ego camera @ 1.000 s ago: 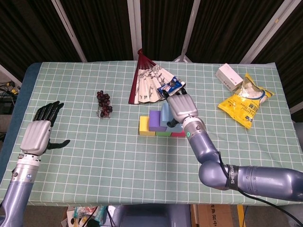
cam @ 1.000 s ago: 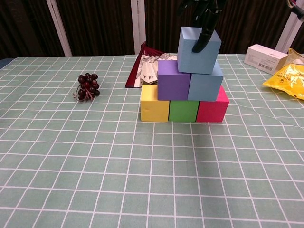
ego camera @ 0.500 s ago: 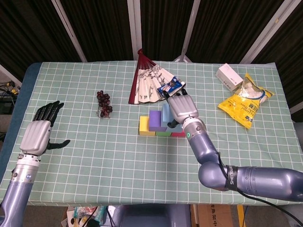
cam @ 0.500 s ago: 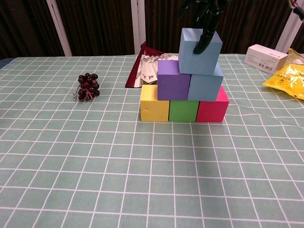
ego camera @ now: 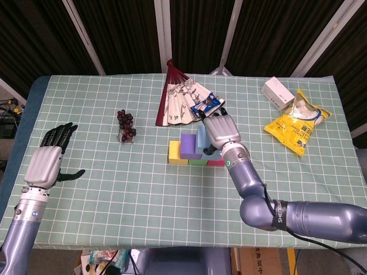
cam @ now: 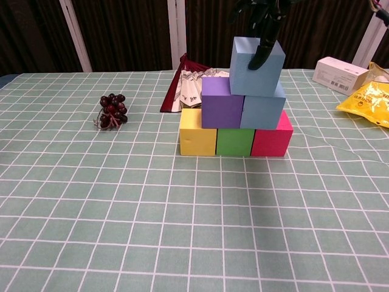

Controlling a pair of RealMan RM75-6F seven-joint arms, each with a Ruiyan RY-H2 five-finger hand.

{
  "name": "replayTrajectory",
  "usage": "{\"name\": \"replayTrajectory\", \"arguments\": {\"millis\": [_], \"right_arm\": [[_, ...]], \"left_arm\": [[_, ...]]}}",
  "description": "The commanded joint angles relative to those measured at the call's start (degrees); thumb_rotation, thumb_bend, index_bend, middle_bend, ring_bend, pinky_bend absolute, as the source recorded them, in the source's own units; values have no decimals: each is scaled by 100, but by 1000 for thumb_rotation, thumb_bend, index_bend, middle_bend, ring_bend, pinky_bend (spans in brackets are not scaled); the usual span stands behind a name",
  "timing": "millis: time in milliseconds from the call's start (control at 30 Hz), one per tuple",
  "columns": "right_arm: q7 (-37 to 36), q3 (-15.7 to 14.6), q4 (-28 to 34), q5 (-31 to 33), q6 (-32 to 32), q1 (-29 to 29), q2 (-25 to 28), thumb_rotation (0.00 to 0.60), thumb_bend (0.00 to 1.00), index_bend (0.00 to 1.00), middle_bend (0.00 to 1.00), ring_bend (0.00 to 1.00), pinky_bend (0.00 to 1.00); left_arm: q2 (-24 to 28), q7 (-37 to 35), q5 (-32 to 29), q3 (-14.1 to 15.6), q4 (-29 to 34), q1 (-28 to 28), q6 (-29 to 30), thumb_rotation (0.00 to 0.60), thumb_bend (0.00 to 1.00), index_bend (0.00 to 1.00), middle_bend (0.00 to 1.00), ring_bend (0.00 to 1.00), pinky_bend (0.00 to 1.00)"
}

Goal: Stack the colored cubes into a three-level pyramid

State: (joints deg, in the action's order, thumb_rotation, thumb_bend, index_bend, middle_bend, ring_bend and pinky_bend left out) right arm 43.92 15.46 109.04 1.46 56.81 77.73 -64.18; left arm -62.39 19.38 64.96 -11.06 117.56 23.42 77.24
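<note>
- Nearest the robot, the left hand [ego camera: 45,162] hovers over the left edge of the green checked tablecloth [cam: 121,219], fingers spread apart, thumb out to the side, holding nothing.
- At mid-table stands the cube pyramid. Its bottom row, left to right, is a yellow cube [cam: 198,140], a green cube [cam: 234,142] and a pink cube [cam: 271,139], touching side by side.
- On that row sit a purple cube [cam: 221,102] and, touching it on the right, a lower light blue cube [cam: 263,111].
- A top light blue cube [cam: 256,66] rests on those two, slightly tilted and set toward the right.
- The right hand [ego camera: 221,129] is over the pyramid, dark fingers [cam: 265,47] reaching down onto the top cube's front and upper face. Whether it grips the cube or only touches it cannot be told.
- To the left, well apart from the cubes, lies a bunch of dark grapes [cam: 112,110].
- Behind the pyramid lies an open folding fan [ego camera: 179,100].
- Far right are a yellow snack bag [ego camera: 297,124] and a white box [ego camera: 277,93].
</note>
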Motion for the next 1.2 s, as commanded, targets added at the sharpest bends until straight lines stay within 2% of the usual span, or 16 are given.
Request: {"name": "replayTrajectory", "arguments": {"millis": [33,600,700,767,933,1200], "right_arm": [[-22,-9,-21,-15,3,-2,-19,600,237,16,424,203,0],[-63,-93,-64,-43,-31,-1,-67,600,237,15,418,191,0],[-73,-94,-39,-40,-45,2,-52,600,237,3,329,125,0],[-89,-89,-6,-24,-83,2,-28,600,237,0,234,67,0],[-86,-101,35,1,-137,22,31,600,236,0,85,2,0],[-79,-123,168,23,-100,54,140,600,236,0,0,0,0]], "left_arm": [[0,3,2,5,1,1,-7,600,104,0,11,0,0],[-9,15,-37,4,-16,12,-39,600,104,0,12,0,0],[-5,15,-37,3,-10,10,-36,600,104,0,11,0,0],[3,25,-46,9,0,10,-46,600,104,0,11,0,0],[28,36,-52,3,37,9,-40,600,104,0,10,0,0],[47,12,-26,-3,66,-2,-20,600,104,0,10,0,0]]}}
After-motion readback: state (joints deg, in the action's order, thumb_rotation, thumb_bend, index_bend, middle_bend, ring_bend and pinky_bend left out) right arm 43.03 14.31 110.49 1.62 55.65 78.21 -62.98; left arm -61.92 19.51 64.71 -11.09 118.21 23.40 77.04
